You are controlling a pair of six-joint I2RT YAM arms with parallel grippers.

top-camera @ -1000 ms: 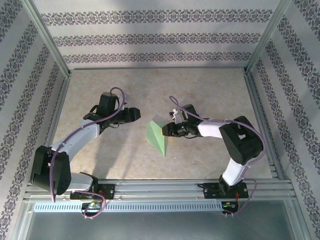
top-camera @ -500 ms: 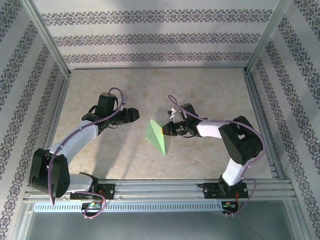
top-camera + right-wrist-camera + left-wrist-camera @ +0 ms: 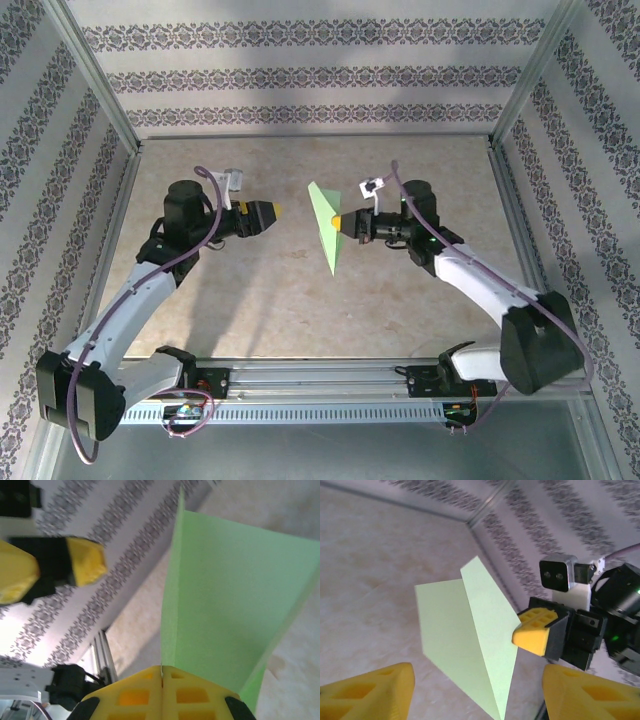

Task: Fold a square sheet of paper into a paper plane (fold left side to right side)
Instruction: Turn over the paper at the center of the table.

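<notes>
The pale green sheet of paper, folded into a slim pointed paper plane (image 3: 325, 226), hangs in the air above the middle of the table, point downward. My right gripper (image 3: 342, 222) is shut on its right edge; in the right wrist view the yellow pads (image 3: 130, 695) pinch the folded edge of the plane (image 3: 235, 610). To the left, my left gripper (image 3: 274, 210) faces the plane across a small gap, not touching it. In the left wrist view its jaws (image 3: 477, 692) stand open with the plane (image 3: 465, 640) ahead of them and the right gripper's fingertips (image 3: 536, 632) on the far edge.
The beige tabletop (image 3: 250, 300) lies below both raised arms. Patterned walls and metal frame posts (image 3: 505, 90) enclose the back and sides. A rail (image 3: 320, 378) runs along the near edge between the arm bases.
My right gripper shut on the plane and lifted it off the table, up and toward the back. The left arm swung back and up to face it, its jaws opening wider.
</notes>
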